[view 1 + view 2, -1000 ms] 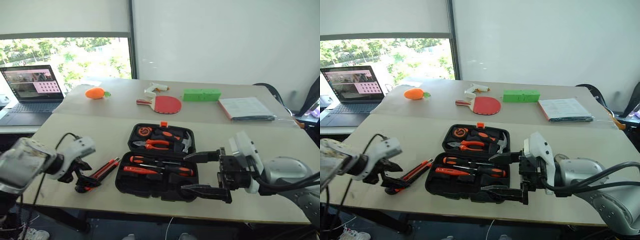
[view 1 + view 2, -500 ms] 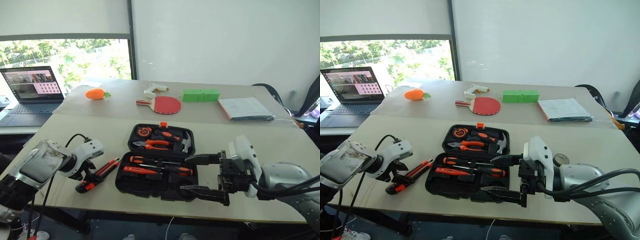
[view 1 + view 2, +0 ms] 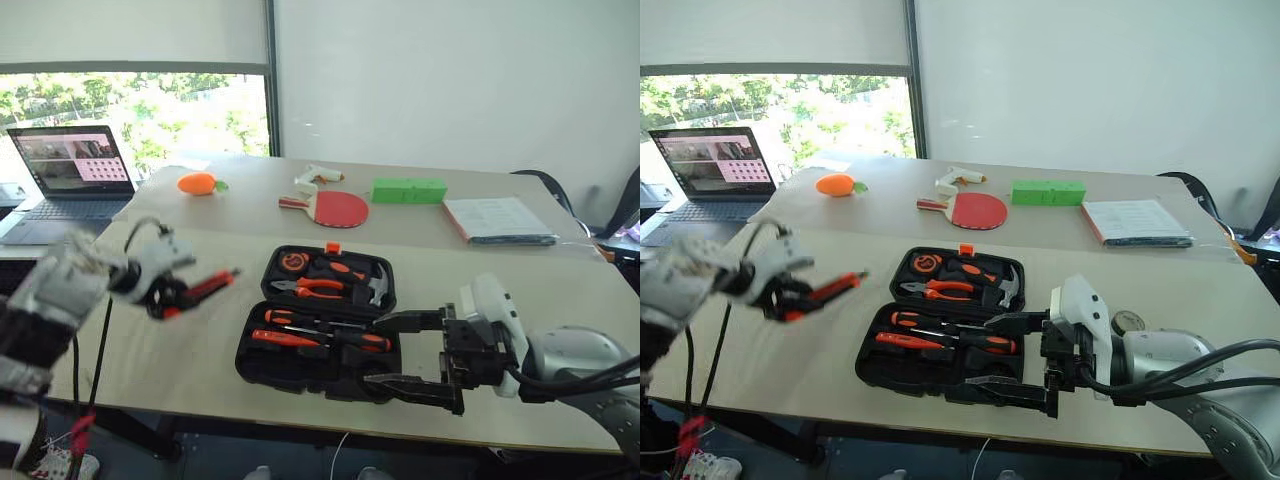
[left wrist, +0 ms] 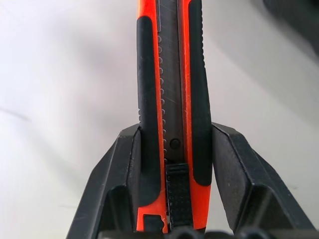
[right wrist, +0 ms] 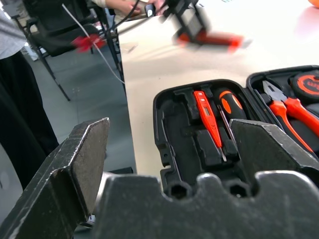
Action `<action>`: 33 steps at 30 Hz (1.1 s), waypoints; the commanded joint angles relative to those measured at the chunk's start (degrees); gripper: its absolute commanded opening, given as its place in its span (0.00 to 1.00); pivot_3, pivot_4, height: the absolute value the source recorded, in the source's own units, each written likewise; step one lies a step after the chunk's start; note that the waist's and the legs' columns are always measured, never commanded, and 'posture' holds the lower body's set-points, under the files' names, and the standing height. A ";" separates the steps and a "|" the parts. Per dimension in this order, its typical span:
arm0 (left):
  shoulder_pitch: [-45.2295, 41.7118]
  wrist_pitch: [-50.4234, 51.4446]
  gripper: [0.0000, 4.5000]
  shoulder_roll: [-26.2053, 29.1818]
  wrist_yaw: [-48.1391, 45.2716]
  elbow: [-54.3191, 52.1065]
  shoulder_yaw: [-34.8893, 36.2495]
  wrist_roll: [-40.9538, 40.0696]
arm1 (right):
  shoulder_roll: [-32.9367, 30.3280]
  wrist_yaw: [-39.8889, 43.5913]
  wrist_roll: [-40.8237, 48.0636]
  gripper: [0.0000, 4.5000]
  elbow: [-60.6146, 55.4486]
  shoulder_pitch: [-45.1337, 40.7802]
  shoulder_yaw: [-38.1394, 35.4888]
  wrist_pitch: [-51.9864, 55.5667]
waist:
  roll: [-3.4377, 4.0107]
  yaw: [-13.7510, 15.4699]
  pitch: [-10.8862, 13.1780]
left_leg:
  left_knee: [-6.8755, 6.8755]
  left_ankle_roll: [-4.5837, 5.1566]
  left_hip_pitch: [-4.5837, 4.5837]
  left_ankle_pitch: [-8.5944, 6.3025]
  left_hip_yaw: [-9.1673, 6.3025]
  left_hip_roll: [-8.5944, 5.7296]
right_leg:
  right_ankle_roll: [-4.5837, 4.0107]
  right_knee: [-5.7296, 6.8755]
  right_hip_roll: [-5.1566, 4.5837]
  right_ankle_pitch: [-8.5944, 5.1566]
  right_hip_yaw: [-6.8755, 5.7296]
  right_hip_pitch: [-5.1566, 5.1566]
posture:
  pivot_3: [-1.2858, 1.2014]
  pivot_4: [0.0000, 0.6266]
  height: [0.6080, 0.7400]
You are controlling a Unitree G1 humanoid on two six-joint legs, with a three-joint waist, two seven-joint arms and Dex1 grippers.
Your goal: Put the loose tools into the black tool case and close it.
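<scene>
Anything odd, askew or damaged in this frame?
Nothing stands out. The left claw grips the knife squarely above the table, the case lies open with its tools seated, and the right claw is open beside it.

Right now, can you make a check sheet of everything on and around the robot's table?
Surface: beige table, bare in front of the case.
Job's things: black tool case lies open, screwdrivers in its near half; utility knife held above the table, left of the case.
Clutter: laptop on a separate surface to the left; on the far table, toy carrot, paddle, green block, papers.
Grippers: left gripper shut on the knife's handle; right gripper open, hovering at the case's right edge.
Cables: black cable hangs from the left arm.
Surroundings: window, white wall, a person standing beside the table.
</scene>
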 commanded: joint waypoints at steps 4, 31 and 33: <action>-11.20 -1.58 0.36 -14.17 -10.81 -4.75 -7.41 0.95 | -0.45 0.61 0.21 1.00 -1.16 -0.46 -0.80 -0.83 | 0.00 0.24 0.00 | 0.06 0.02 -0.33 -0.01 -0.07 -0.05 | 0.12 -0.17 0.00 0.03 0.01 -0.11 | 0.52 0.24 0.99; 5.28 6.77 0.36 -12.02 -12.41 -30.07 -18.66 7.91 | -2.40 -2.65 -0.79 1.00 -4.41 6.28 -3.73 -0.63 | 0.12 -1.13 0.02 | 0.11 0.06 0.05 -0.02 -0.25 0.02 | 0.01 0.15 0.18 0.03 0.12 0.10 | 0.52 0.24 0.99; 5.41 7.46 0.36 -12.39 -12.69 -30.27 -18.54 7.70 | -2.74 -2.53 -1.00 1.00 -4.67 6.88 -4.03 -0.70 | 0.13 -0.98 0.01 | 0.13 0.06 0.06 -0.02 -0.25 0.01 | 0.01 0.15 0.17 0.03 0.12 0.12 | 0.52 0.24 0.99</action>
